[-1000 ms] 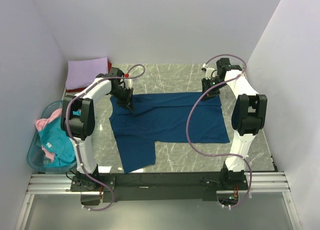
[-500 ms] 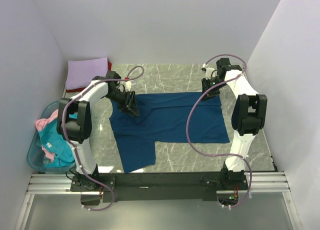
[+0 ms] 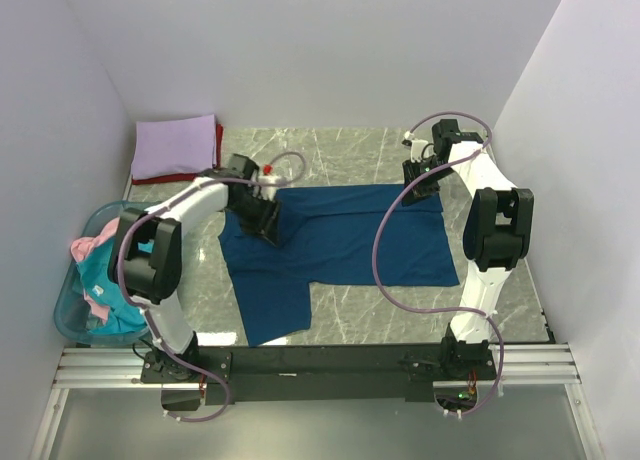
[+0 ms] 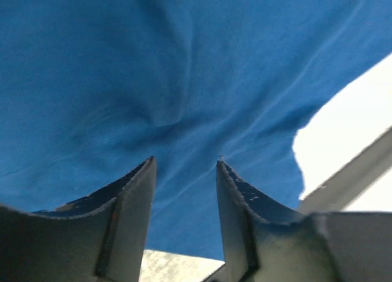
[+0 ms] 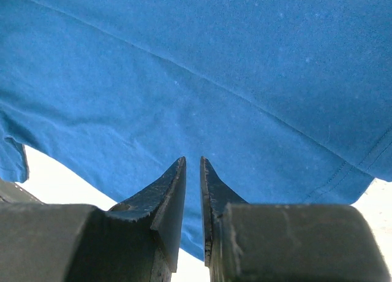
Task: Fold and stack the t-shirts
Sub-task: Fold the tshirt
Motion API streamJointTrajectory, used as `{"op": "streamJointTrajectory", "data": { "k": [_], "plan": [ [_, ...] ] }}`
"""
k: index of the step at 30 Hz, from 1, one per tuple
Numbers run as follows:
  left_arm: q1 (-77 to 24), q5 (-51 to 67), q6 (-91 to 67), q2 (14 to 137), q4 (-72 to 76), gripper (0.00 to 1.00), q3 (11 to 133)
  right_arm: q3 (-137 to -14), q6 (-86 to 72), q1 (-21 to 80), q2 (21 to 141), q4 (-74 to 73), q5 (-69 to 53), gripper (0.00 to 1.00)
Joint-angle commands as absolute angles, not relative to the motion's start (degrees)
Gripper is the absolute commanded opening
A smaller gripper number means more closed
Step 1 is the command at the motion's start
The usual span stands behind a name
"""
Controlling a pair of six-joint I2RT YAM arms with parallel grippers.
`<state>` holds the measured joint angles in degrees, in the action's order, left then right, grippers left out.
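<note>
— How do the left jaws stand?
— Parted, with a clear gap and nothing in it. The dark blue t-shirt (image 3: 350,240) lies right under them, creased into a small pucker just beyond their tips.
— And the right jaws?
— Narrow, only a slit between them. Their tips are above the same shirt's cloth, and they do not pinch it.
— Where does the shirt lie from them?
— Spread flat on the desk (image 3: 340,150), reaching from one pair to the other. The left jaws are over its far left part and the right jaws are over its far right corner. A flap of it runs from below the left jaws toward the arm bases.
— Further out?
— Beyond the left jaws, in the far left corner, a folded lavender t-shirt (image 3: 175,145) lies on a red t-shirt (image 3: 219,135) that shows only at one edge. Left of those jaws and nearer the bases, a translucent blue basket (image 3: 70,325) holds a crumpled teal t-shirt (image 3: 105,280) and a pink t-shirt (image 3: 88,245).
</note>
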<state>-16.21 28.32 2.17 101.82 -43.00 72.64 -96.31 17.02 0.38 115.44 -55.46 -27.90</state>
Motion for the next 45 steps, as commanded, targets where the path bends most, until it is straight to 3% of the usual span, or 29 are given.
{"op": "streamJointTrajectory", "data": {
  "k": [1, 8, 17, 21, 24, 35, 39, 42, 45],
  "plan": [
    [-20.73, 20.22, 2.46, 99.4, -37.36, 0.51, 71.72, -96.24, 17.58, 0.35, 114.96, -55.63, -28.21, 0.23],
    [-24.87, 13.98, 2.11, 105.81, -36.3, 0.51, 75.22, -96.5, 18.02, 0.26, 115.05, -55.98, -27.6, 0.23],
    [-25.75, 10.28, 3.69, 110.57, -38.93, 0.38, 79.62, -96.42, 18.46, 0.26, 115.05, -55.99, -27.33, 0.22],
    [-25.66, 10.54, 4.92, 110.75, -41.56, 0.09, 82.26, -96.5, 18.37, 0.26, 115.05, -55.99, -27.51, 0.22],
    [-25.66, 10.89, 6.15, 109.78, -45.59, 0.01, 85.33, -96.42, 18.54, 0.26, 114.7, -55.9, -27.51, 0.22],
    [-25.66, 22.39, 7.38, 115.48, -63.28, 0.03, 96.68, -96.15, 18.63, 0.26, 114.87, -55.99, -27.86, 0.22],
    [-25.58, 25.75, 8.52, 115.84, -64.6, 0.38, 96.24, -96.5, 19.16, 0.26, 115.22, -56.78, -27.69, 0.22],
    [-24.53, 26.37, 8.79, 112.51, -62.5, 0.48, 94.4, -96.86, 19.42, 0.26, 115.66, -57.04, -27.69, 0.23],
    [-20.67, 27.94, 8.44, 109.69, -60.39, 0.48, 93.43, -97.12, 19.34, 0.26, 116.1, -57.04, -26.99, 0.22]
  ]
}}
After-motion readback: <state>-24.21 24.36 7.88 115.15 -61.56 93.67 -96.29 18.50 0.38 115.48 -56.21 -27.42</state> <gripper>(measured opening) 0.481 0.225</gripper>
